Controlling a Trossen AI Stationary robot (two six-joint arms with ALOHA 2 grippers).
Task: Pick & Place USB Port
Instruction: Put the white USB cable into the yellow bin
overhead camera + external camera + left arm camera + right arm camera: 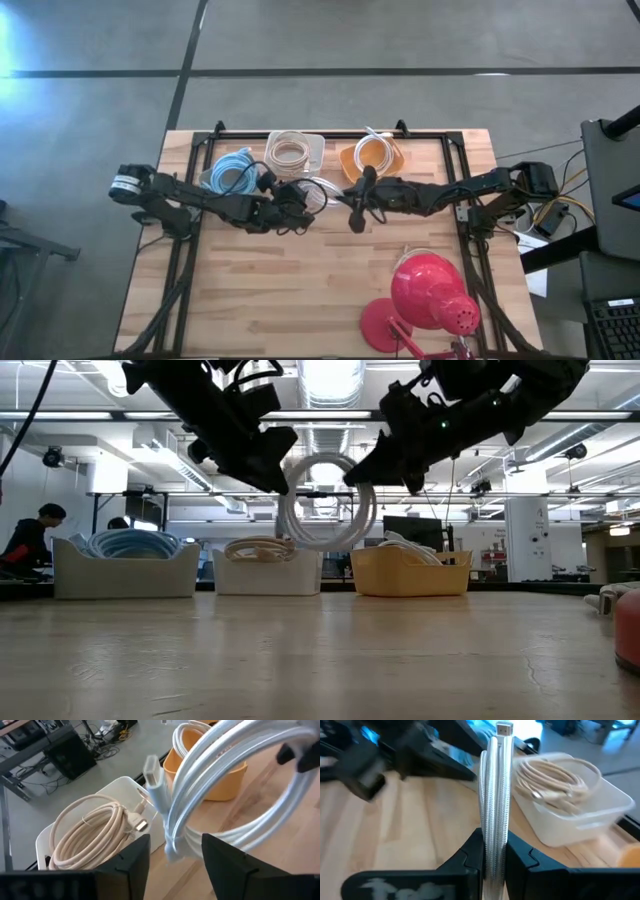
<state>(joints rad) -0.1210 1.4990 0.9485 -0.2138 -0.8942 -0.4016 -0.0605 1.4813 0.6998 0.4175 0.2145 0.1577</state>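
Coiled white USB cable (318,192) hung in the air just in front of the white bin (294,152), off the table (300,290). You had picked it but not placed it. Your right gripper (493,851) pinched the coil; your left gripper (172,851) was part open at its tied bundle. Both arms reached inward, meeting there.

Looked straight down from above on the whole table (330,290) and both arms in the high view. Looked level across the tabletop toward the room in the low view. Sat close behind each arm's own fingers in the wrist views. Shared the white bin (60,827) (580,815) between both wrist views.
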